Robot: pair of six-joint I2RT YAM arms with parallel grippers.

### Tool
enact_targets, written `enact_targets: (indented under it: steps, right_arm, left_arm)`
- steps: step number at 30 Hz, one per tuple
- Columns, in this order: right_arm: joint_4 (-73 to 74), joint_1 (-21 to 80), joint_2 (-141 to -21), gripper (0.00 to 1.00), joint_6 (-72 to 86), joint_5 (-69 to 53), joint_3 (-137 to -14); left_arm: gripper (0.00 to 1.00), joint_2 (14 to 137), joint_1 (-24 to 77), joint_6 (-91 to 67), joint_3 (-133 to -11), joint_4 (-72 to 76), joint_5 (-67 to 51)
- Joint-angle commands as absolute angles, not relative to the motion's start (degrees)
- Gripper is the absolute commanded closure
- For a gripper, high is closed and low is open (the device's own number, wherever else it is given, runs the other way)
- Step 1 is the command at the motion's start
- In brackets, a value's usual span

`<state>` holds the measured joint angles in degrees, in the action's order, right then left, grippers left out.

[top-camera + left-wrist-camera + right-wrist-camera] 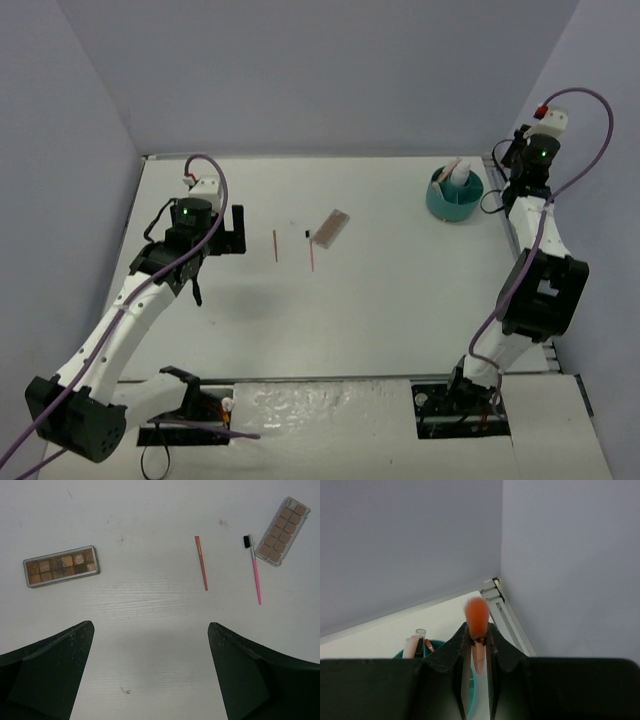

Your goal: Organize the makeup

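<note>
Orange makeup brush (477, 612) in the right tool (478, 631)

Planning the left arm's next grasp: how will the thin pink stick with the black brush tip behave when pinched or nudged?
The pink stick looks thin and straight, so it is probably stiff and light. Lying flat on the table, it would likely roll or spin if nudged. Its black brush tip looks soft; pinching the handle seems safer.
</note>
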<state>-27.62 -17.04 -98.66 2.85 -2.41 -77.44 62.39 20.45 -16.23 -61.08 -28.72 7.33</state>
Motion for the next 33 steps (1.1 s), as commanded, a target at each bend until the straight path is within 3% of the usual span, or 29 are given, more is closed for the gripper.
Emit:
enact_targets:
  steps: [1, 14, 29, 33]
  right_arm:
    - [-37.80, -17.08, -102.43, 1.00, 1.85, -12.52, -83.99]
    - [-36.54, -17.61, -113.82, 1.00, -1.80, -19.36, -90.01]
    - [-34.84, -17.85, -115.58, 1.00, -1.06, -20.39, -87.10]
    - [-33.55, -17.92, -115.55, 0.89, -1.03, -20.48, -87.09]
  left_arm:
    - [0.03, 60.82, 19.98, -14.35, -62.69, -25.96, 10.11]
    - [0.03, 61.80, 19.32, -13.87, -62.04, -25.83, 11.78]
    - [0.03, 62.42, 18.91, -13.97, -62.14, -25.84, 11.07]
    - [0.03, 62.14, 18.98, -13.99, -62.05, -25.93, 11.08]
